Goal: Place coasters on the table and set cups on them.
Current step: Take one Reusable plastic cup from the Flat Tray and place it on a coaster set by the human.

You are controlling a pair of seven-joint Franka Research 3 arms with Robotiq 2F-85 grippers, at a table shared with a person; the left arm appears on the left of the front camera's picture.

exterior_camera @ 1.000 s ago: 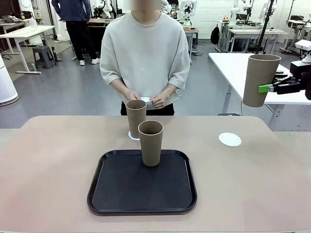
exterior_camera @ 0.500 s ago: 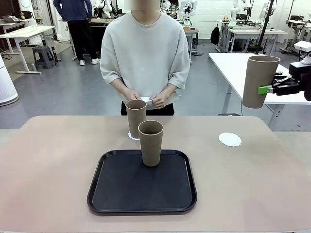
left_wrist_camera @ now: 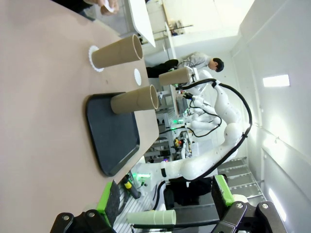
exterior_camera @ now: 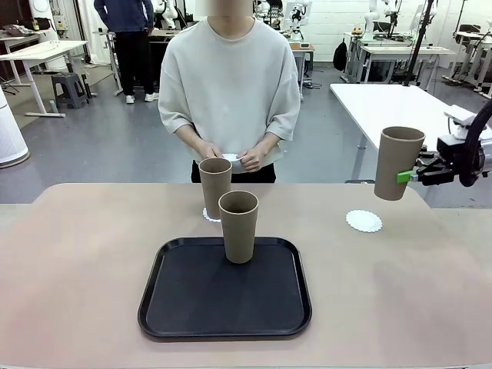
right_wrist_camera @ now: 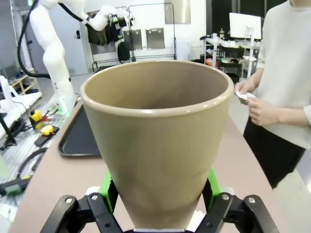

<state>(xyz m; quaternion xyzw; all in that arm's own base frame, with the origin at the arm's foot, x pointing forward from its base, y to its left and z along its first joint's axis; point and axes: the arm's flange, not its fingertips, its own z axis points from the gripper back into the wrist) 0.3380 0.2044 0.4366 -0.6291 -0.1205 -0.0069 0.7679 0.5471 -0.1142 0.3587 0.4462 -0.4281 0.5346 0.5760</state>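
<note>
Lower now than before, the right gripper (exterior_camera: 409, 176) keeps its fingers closed on a cup (exterior_camera: 397, 161), in the air near the bare coaster (exterior_camera: 364, 221) on the table (exterior_camera: 92, 261). The left gripper (left_wrist_camera: 165, 193) stands wide open, empty.

White arm (left_wrist_camera: 209, 160), seemingly green-padded right hand (exterior_camera: 403, 177)

Right arm (exterior_camera: 469, 154) reaches in level from the right, high above the table's far right. Right gripper (exterior_camera: 406, 177) is clamped around a cup (exterior_camera: 396, 157). Left gripper (left_wrist_camera: 165, 198) gapes wide, empty.
</note>
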